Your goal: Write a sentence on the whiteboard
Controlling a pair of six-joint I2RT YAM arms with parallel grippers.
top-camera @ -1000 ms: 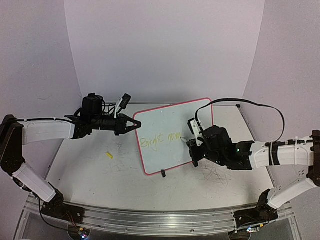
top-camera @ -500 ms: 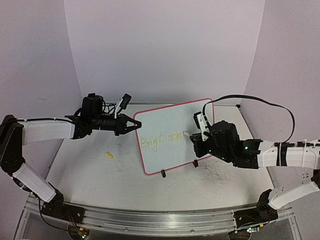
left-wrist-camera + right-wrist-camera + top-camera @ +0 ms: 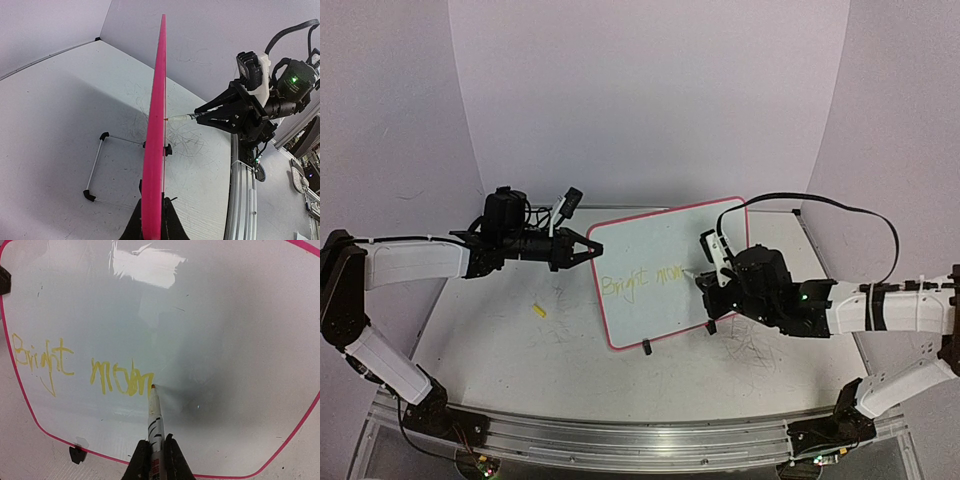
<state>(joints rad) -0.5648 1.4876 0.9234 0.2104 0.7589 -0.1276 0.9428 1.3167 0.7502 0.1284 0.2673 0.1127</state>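
A small yellow bit (image 3: 539,311) lies on the table (image 3: 490,340), well left of the whiteboard (image 3: 665,235). The left gripper (image 3: 590,249) holds the whiteboard by its left edge, with its fingers squeezed tight on it.

The sentence (image 3: 82,372) is yellow and so far reads "Bright morn". It sits low on the whiteboard's left half.

The marker (image 3: 154,415) touches the whiteboard just right of the last letter, and its long body points straight at the whiteboard. The right gripper (image 3: 153,455) is clenched on the marker and is the nearer arm for writing. The bare part of the whiteboard lies to the right of the tip, so I think the next letters go that way.

The left wrist view shows the whiteboard standing up on its edge. Only the right wrist view shows the letters clearly.
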